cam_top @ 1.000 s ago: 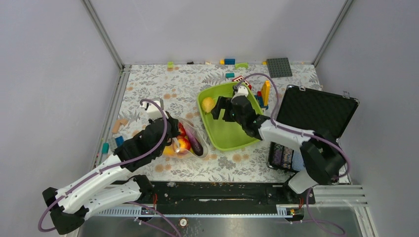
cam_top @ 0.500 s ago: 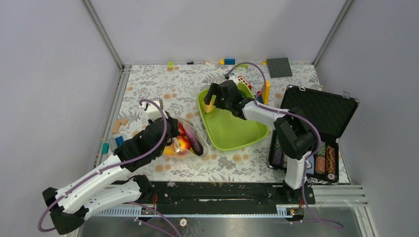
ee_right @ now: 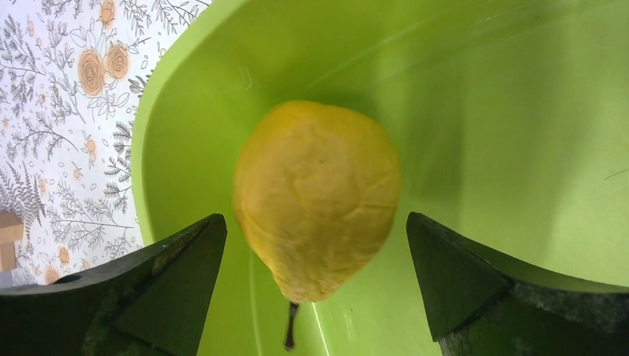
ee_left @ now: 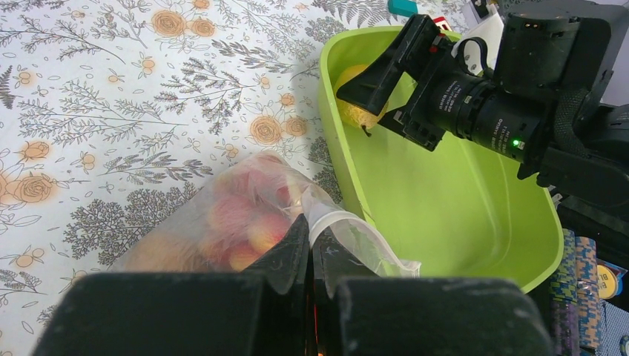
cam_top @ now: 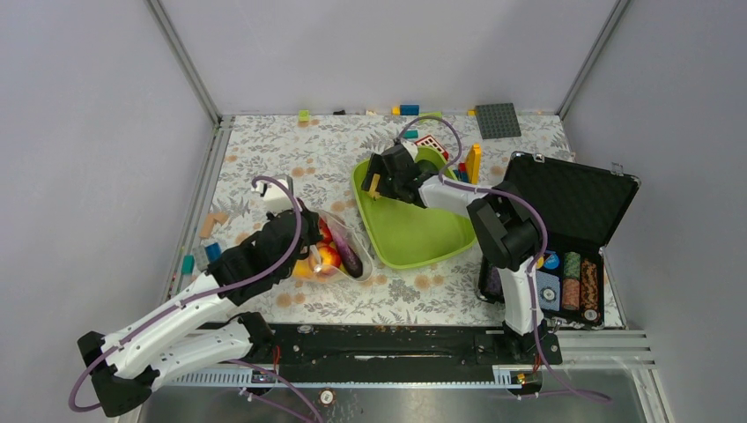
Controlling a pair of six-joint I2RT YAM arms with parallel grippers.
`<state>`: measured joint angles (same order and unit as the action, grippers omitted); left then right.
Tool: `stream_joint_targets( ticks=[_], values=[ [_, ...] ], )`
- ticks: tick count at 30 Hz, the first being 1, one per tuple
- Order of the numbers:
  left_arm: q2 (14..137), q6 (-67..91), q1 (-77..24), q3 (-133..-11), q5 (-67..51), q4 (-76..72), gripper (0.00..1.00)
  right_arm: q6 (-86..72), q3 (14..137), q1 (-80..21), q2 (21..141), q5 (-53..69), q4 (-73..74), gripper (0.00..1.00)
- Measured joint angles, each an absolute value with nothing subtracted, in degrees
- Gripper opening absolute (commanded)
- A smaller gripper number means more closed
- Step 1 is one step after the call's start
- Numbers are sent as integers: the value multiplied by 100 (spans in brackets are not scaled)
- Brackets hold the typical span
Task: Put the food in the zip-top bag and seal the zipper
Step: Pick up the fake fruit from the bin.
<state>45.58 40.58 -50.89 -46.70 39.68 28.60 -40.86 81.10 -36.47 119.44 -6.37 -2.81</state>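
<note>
Yellow pear (ee_right: 317,193) lies in the tray (ee_right: 519,111) between the spread fingers of my right claw (ee_right: 315,222); I should squeeze its middle gently. My left claw (ee_left: 310,241) pinches the bag (ee_left: 222,215) at its rim.

yellow fruit (ee_right: 315,200) lies apart from food-filled bag (ee_left: 237,215).

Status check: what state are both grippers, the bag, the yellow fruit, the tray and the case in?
left gripper, shut on the zip-top bag's mouth edge.
right gripper, open, straddling the pear, not closed on it.
zip-top bag, unsealed, fruits inside.
pear, loose in the green tray's corner.
green tray, holding the pear.
black case, lid open.
</note>
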Motion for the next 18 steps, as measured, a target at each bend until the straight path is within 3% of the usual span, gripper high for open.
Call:
stream_joint_targets(
  ticks=[3, 7, 18],
  values=[
    [4560, 4058, -5089, -4670, 3968, 2858, 0, -4130, 8180, -3647, 12022, -635, -228, 99],
    [4595, 4058, -5089, -4670, 3968, 2856, 0, -4160, 8202, -3647, 12116, -637, -189, 89],
    [4624, 4058, -5089, -4670, 3962, 2853, 0, -4115, 8189, -3647, 12138, -537, -279, 46]
  ],
)
